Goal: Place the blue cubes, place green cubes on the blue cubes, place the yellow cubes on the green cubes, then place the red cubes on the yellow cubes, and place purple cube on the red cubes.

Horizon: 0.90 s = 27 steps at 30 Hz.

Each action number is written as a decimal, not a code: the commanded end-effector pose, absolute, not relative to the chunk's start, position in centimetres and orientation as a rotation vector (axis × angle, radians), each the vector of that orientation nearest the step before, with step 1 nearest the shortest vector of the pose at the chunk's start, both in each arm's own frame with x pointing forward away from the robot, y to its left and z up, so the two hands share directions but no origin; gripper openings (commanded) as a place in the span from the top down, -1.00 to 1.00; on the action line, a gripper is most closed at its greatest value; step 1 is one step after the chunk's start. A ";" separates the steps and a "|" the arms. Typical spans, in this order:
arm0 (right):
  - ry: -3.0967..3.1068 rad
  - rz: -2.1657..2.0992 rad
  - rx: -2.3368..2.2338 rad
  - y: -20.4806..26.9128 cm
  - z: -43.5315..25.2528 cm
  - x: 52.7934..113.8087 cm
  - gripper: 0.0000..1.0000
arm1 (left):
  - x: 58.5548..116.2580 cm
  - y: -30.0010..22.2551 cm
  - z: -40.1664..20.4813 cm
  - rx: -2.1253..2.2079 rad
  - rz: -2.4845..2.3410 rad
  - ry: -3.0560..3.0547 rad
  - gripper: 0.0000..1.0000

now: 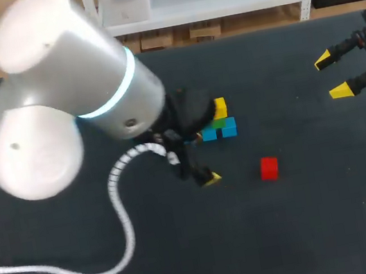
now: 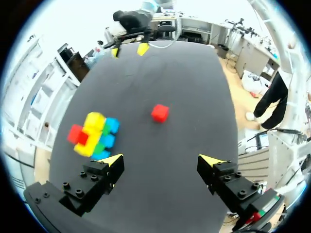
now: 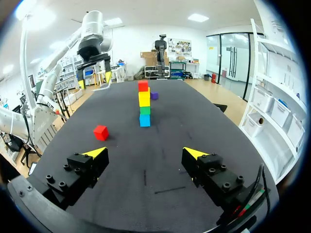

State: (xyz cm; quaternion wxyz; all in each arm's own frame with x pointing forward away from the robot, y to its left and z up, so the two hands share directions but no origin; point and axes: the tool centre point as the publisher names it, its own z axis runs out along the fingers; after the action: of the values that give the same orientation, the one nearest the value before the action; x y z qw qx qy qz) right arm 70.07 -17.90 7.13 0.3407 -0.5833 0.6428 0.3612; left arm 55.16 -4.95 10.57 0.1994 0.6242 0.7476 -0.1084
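The left fingers are released and stand wide apart over the bare table, grasping nothing. Just ahead of one of them is the stack, seen from above. It shows three blue cubes side by side, two green cubes, yellow cubes (two, as far as this view tells) and one red cube on top. Farther ahead, well apart from the stack, a second, loose red cube lies alone.

The right fingers are likewise released, with nothing between them. Well ahead of them the stack rises upright as one column, blue at the foot, then green, yellow and red. One purple cube sits on the table beyond it, and the loose red cube lies nearer, off to one side.

In the head view the stack stands just right of the frame's middle, partly hidden by the left arm, which comes in from the upper left. The loose red cube is to its lower right, and the right fingers are at the right edge, upper part, far from every cube
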 end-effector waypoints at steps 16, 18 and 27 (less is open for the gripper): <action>1.671 0.940 -1.518 -17.9 7.1 70.1 -1.00 | 66.9 12.8 12.4 2.086 -0.448 1.698 -1.00; 1.671 0.940 -1.518 -17.9 7.1 70.1 -1.00 | 67.4 13.1 12.3 2.076 -0.457 1.685 -1.00; 1.671 0.940 -1.518 -17.9 7.1 70.1 -1.00 | 67.9 11.3 11.2 1.984 -0.538 1.727 -1.00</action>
State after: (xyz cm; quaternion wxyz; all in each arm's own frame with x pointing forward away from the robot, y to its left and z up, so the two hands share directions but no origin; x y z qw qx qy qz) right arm 70.07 -17.90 7.13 0.3407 -0.5833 0.6428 0.3612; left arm 67.54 11.69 11.85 0.2246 0.7211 0.6262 -0.1933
